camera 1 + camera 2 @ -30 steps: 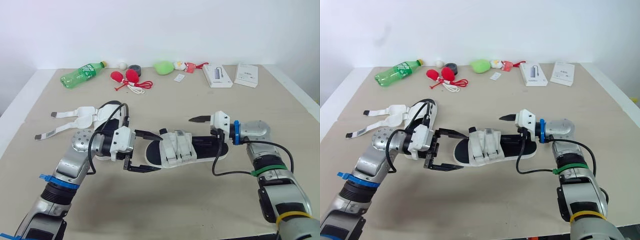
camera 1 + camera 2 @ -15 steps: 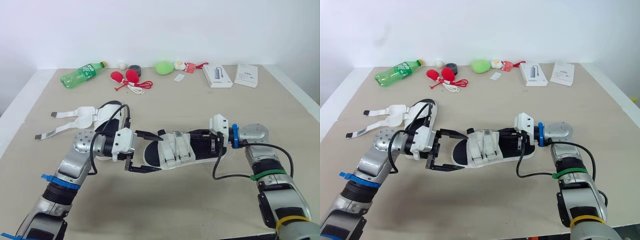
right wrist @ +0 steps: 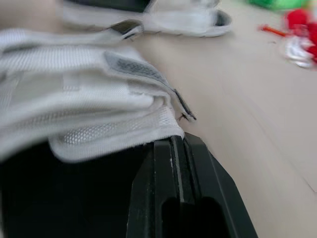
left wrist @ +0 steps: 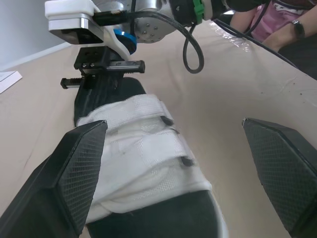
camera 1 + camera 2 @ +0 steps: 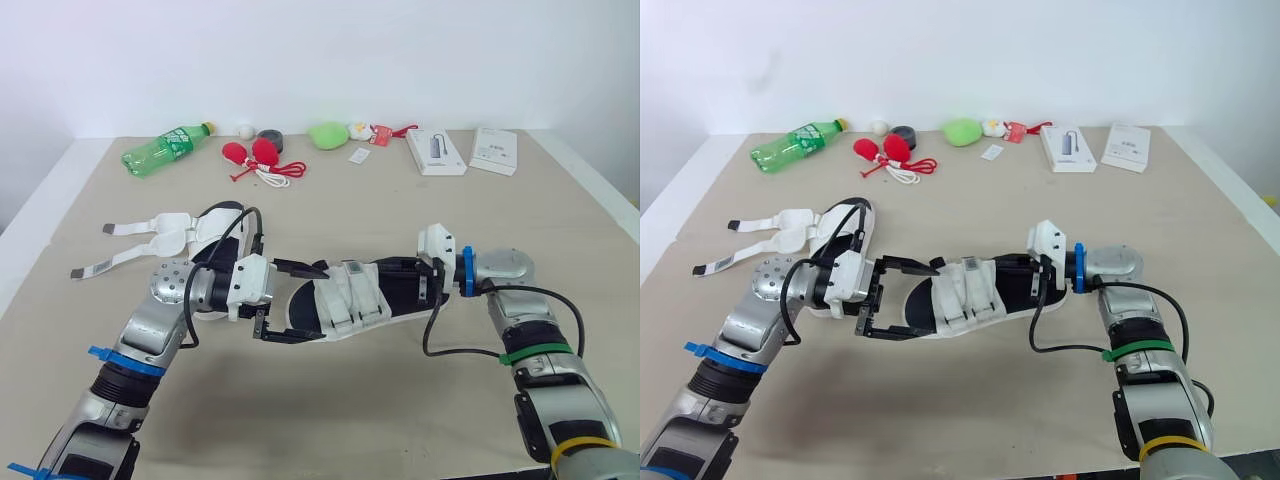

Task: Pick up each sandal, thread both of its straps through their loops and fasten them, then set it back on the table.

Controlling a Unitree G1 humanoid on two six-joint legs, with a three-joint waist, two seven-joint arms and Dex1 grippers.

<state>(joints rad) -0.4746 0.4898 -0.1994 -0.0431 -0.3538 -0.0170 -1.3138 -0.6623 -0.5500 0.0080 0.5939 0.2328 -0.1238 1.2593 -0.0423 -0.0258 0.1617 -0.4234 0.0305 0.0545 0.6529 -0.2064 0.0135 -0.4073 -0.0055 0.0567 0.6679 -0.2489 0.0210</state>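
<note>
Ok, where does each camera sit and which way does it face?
Head pair: from the head, forward and down at the table; both arms show, left gripper open at the toe of the sandal, right gripper shut on its heel.
Left wrist: looks from the toe along the sandal towards the right gripper; own fingers flank it.
Right wrist: looks from the heel over the fastened straps; both own fingers show, shut together.
Shared: both wrist views see the straps, from opposite ends.

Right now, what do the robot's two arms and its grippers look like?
Both arms are silver metal with looping black cables. The left gripper and right gripper have white housings and black fingers, mesh-textured on the left. The left arm carries blue tape bands; the right arm has a blue wrist ring, a green band and a yellow band.
</note>
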